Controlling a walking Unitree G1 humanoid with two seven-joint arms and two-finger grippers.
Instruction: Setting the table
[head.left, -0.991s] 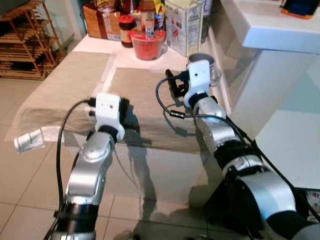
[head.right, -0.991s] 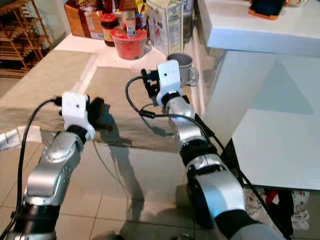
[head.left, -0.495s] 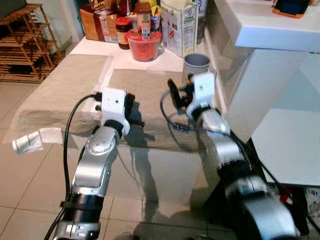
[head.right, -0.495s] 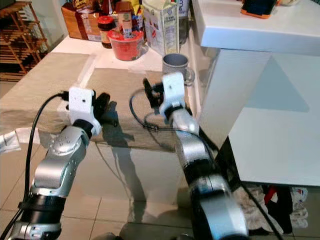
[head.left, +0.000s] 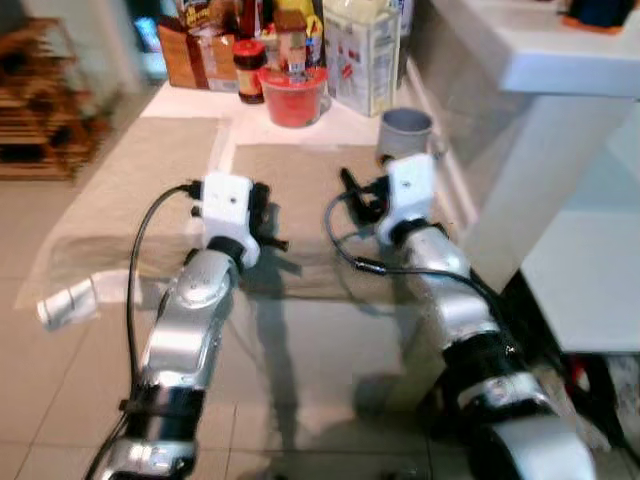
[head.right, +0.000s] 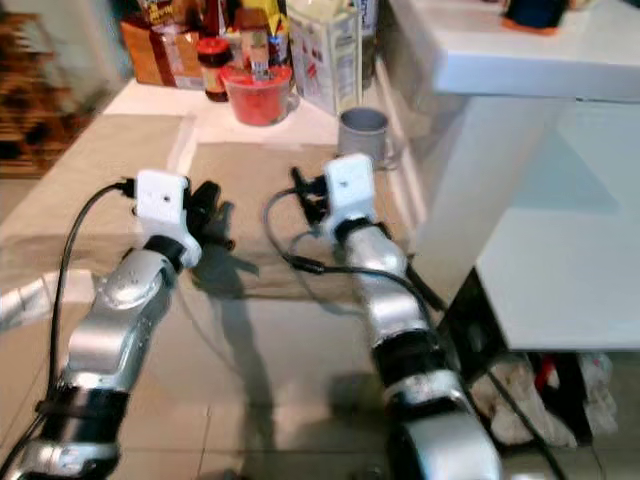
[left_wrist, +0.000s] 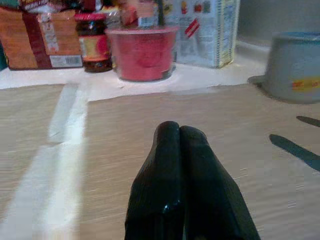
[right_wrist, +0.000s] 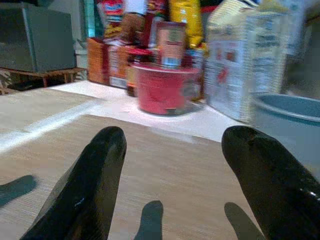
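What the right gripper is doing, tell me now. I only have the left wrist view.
Observer: The right gripper hangs over the right placemat, fingers apart, pointing toward the red tub.
Operator: Give me what is to the right of the grey mug.
Observer: A white counter rises just right of the grey mug, higher than the table.
Operator: Now the left side.
Observer: A crumpled white paper lies to the left of the left arm.
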